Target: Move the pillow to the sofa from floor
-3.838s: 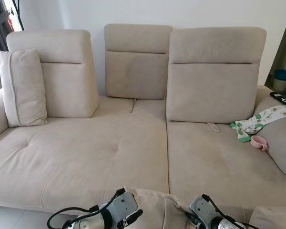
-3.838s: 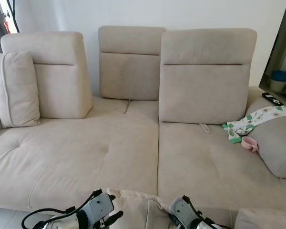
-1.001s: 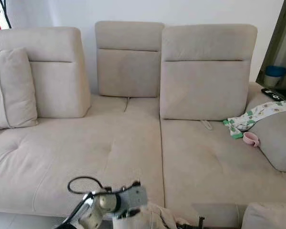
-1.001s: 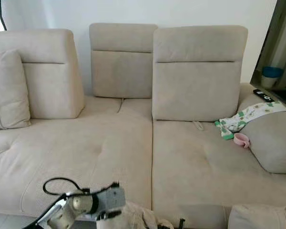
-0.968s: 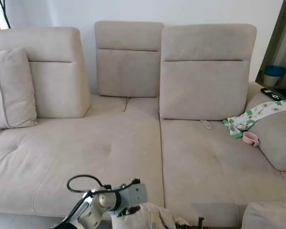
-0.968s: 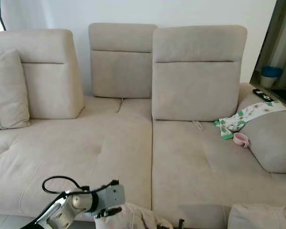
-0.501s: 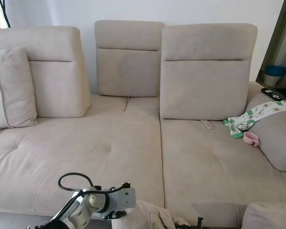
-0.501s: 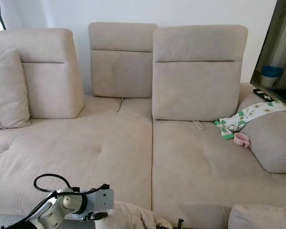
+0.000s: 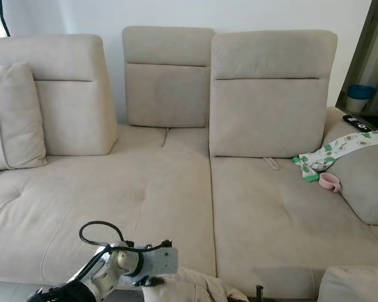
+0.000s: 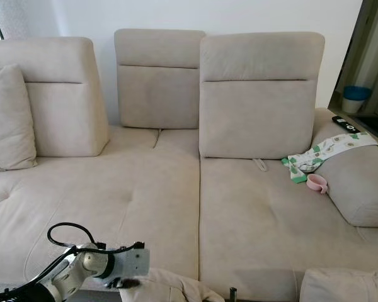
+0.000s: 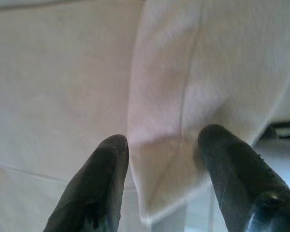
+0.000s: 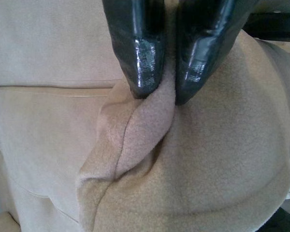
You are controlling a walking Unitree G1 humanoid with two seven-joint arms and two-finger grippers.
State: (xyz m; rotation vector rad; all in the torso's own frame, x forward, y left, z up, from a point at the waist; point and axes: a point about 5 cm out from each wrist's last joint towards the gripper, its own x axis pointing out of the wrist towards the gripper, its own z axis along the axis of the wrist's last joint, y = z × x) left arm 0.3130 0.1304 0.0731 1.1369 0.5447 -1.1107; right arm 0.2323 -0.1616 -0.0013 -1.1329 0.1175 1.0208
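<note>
right jaws pinch a fold of the pillow [image 12: 193, 159]; left jaws spread open around its corner, before the sofa [image 9: 176, 189].

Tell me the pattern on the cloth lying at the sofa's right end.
The cloth is white with green shapes and green edging, clearest in the left eye view.

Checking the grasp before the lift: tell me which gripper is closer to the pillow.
Right. The right gripper pinches a fold of the pillow; the left gripper has its fingers spread around a pillow corner.

No legible text, label, brand, number or sign is shown; markings on the black remote control [image 9: 365, 123] are too small to be read.
</note>
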